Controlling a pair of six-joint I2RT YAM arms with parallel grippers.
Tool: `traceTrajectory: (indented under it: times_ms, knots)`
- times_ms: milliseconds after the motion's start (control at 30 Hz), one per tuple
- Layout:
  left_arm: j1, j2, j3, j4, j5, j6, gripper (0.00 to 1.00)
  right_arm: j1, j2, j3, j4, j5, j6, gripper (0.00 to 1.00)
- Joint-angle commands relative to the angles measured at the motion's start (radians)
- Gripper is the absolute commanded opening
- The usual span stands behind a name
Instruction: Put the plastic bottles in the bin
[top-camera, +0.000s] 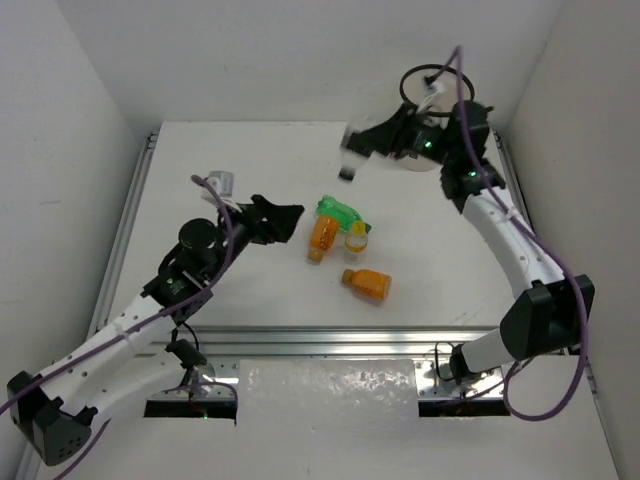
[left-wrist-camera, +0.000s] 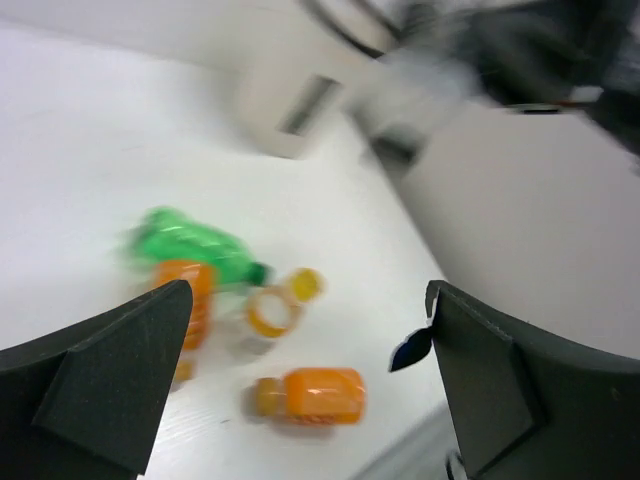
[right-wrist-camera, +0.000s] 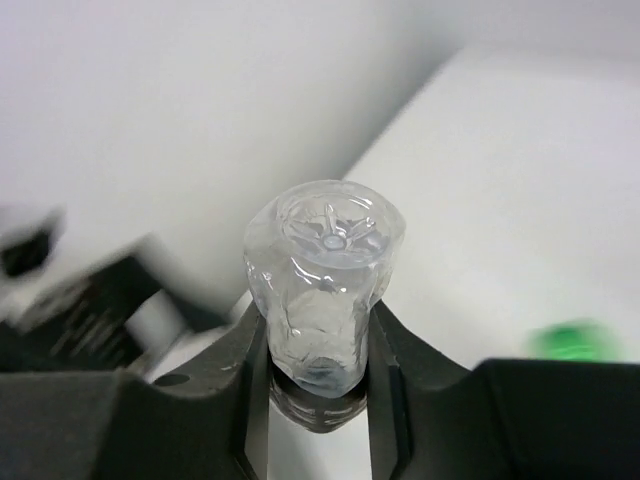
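While the left claw (left-wrist-camera: 308, 300) gapes wide and empty, the right claw (right-wrist-camera: 320, 335) pinches a clear bottle (right-wrist-camera: 325, 250).

The left gripper (left-wrist-camera: 308, 300) has its 2 dark fingers (left-wrist-camera: 110, 380) spread wide, framing 4 bottles on the white table (left-wrist-camera: 80, 150). The green bottle (left-wrist-camera: 190, 245) is farthest, with an orange bottle (left-wrist-camera: 185, 290) touching its near side. A yellow-capped clear bottle (left-wrist-camera: 280, 305) lies to the right, and a second orange bottle (left-wrist-camera: 315, 395) is nearest. Far off stands the blurred white bin (left-wrist-camera: 270, 110).

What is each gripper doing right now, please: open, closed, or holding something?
Left gripper: open, holding nothing.
Right gripper: closed on a clear plastic bottle.
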Motion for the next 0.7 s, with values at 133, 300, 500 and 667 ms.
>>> traceTrajectory:
  times_ms: [133, 300, 500, 667]
  knots:
    - [-0.002, -0.022, 0.073, -0.489, -0.525, -0.177, 1.0, -0.224, 0.269, 0.426, -0.166, 0.869, -0.205, 0.0]
    - [-0.002, 0.066, 0.05, -0.353, -0.391, -0.096, 1.0, -0.271, 0.562, 0.789, -0.138, 1.015, -0.427, 0.01]
    - [-0.01, 0.211, 0.056, -0.152, -0.213, 0.031, 1.0, -0.288, 0.827, 1.074, -0.181, 1.03, -0.535, 0.58]
    - [-0.011, 0.417, 0.151, -0.103, -0.136, 0.146, 1.0, -0.268, 0.695, 0.973, -0.16, 0.95, -0.516, 0.99]
